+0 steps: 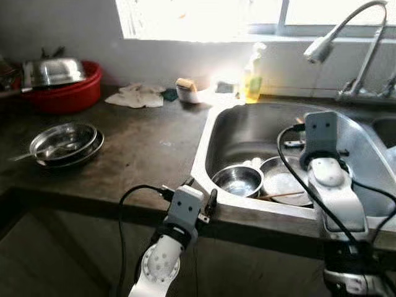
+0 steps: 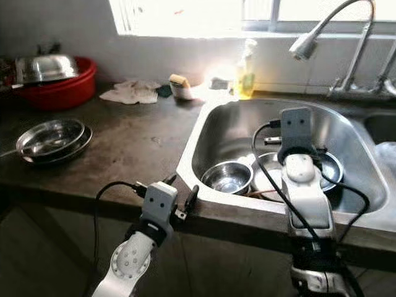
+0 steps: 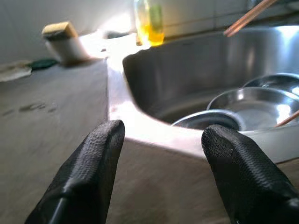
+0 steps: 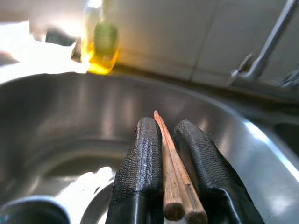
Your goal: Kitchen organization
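The right gripper (image 4: pixel 161 154) hung over the steel sink (image 1: pixel 260 124), its jaws closed on a pair of wooden chopsticks (image 4: pixel 174 172) that ran along between the two black fingers (image 4: pixel 140 168) and stuck out past their tips. Below it in the basin sat a small steel bowl (image 1: pixel 238 180) at the near left and a steel plate (image 1: pixel 281 179) just to its right, with another chopstick (image 1: pixel 281 195) lying across the plate's near edge. The left gripper (image 3: pixel 163 140) hovered low at the near edge of the dark counter (image 1: pixel 148 142), just left of the sink's near left corner, with its jaws open and nothing between them. On the counter to the far left stood a red basin (image 1: pixel 68 93) with a steel lid (image 1: pixel 52 71) resting in it, and nearer lay stacked steel plates (image 1: pixel 65 143). At the far edge were a crumpled cloth (image 1: pixel 137 96), a sponge on a white cup (image 1: pixel 184 90), and a bottle of yellow dish soap (image 1: pixel 252 77) beside the sink. The faucet (image 1: pixel 346 37) arched over the sink's far right.
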You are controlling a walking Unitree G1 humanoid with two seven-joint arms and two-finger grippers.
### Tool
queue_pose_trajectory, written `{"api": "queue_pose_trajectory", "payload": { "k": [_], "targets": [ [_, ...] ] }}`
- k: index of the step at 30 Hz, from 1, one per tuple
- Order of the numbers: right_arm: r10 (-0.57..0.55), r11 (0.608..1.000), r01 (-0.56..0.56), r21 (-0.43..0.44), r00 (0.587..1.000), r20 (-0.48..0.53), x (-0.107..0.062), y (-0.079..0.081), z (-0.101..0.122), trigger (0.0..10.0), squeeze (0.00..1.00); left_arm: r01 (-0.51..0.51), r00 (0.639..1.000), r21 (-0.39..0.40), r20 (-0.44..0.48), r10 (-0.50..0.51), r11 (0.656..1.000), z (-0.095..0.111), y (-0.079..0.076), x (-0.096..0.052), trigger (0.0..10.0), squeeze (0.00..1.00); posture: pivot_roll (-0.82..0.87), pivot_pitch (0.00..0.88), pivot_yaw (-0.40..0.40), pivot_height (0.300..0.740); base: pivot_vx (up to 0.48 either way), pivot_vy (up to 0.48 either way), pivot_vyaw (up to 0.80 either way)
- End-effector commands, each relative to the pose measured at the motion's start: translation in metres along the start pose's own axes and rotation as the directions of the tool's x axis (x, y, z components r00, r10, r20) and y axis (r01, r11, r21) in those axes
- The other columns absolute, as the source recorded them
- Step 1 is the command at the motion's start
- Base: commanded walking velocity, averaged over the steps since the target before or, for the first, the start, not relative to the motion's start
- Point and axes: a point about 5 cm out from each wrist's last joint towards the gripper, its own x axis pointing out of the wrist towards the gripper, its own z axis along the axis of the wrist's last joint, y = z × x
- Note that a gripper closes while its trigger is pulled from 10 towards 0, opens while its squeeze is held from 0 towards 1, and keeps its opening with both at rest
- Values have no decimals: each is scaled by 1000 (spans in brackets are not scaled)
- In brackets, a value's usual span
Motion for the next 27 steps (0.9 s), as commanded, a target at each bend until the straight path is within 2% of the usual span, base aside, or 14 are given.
{"api": "queue_pose_trajectory", "payload": {
  "k": [1,10,11,12,13,22,24,25,27],
  "targets": [
    [2,1000,-2,-1,999,-47,6,-2,-3,10000,0,-8,1000,6,-5,8,1000,1,1,0,10000,0,178,10,-41,740,0,0,0],
    [11,998,-21,-55,986,-165,20,-4,-16,10000,0,-6,1000,4,-11,6,1000,0,1,-2,10000,0,181,6,-44,740,0,0,0],
    [4,998,-15,-59,985,-172,21,-4,-17,10000,329,-7,1000,3,-11,7,1000,0,1,-3,10000,0,182,6,-42,740,0,0,0],
    [-1,998,-10,-61,984,-176,21,-5,-17,10000,329,-7,1000,2,-10,7,1000,0,1,-3,10000,0,182,6,-42,740,0,0,0],
    [-14,998,3,-62,984,-178,21,-6,-18,10000,1000,-7,1000,4,-12,7,1000,0,1,-3,10000,0,182,6,-43,740,0,0,0],
    [-60,997,53,-49,985,-161,18,-10,-19,10000,1000,-5,1000,4,-12,5,1000,-1,1,-3,10000,0,179,0,-36,740,0,0,0],
    [-83,995,75,-61,984,-155,16,-11,-20,10000,965,-3,1000,3,-11,3,1000,0,1,-2,10000,0,179,0,-36,740,0,0,0],
    [-90,995,83,-51,985,-149,15,-11,-20,10000,0,-3,1000,4,-10,3,1000,0,1,-2,10000,0,177,1,-35,740,0,0,0],
    [-99,995,100,5,992,-76,11,-9,-12,10000,0,-5,1000,4,-8,5,1000,0,2,-1,10000,0,177,1,-34,740,0,0,0]
  ]
}}
